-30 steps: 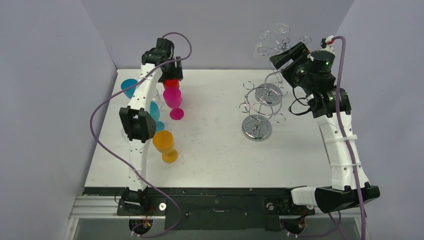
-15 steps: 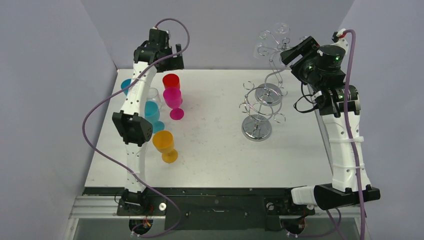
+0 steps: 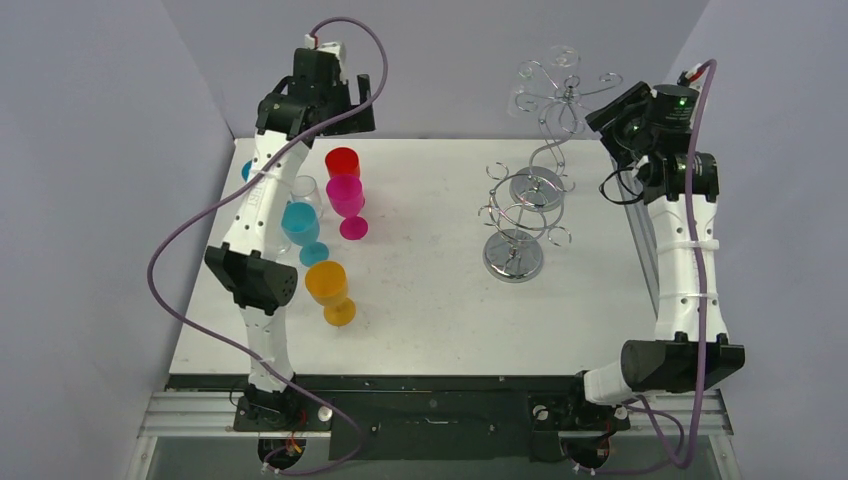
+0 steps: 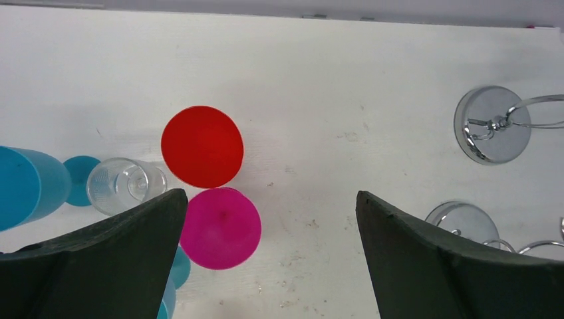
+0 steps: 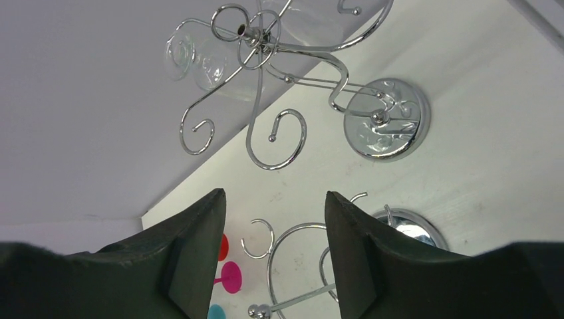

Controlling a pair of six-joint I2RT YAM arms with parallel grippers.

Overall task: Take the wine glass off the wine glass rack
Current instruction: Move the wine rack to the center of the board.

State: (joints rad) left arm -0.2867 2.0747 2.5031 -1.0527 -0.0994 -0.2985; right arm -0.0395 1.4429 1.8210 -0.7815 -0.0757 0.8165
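While my left gripper [image 4: 269, 199] hangs spread wide with nothing in it, high over the far left of the table [image 3: 430, 310], the red glass [image 4: 201, 146] and pink glass [image 4: 219, 228] stand side by side below it. Clear glass [image 4: 126, 186] and blue glass [image 4: 26, 186] sit left of those; orange glass [image 3: 328, 285] stands nearer. My right gripper [image 5: 274, 199] is at the far right, fingers parted, gripping nothing, near the tall rack [image 5: 256, 36] but not touching it. Wine glass [image 5: 189, 56] hangs upside down from that rack's top arms, second wine glass [image 5: 312, 16] beside it. Short rack [image 3: 515, 225] stands just nearer.
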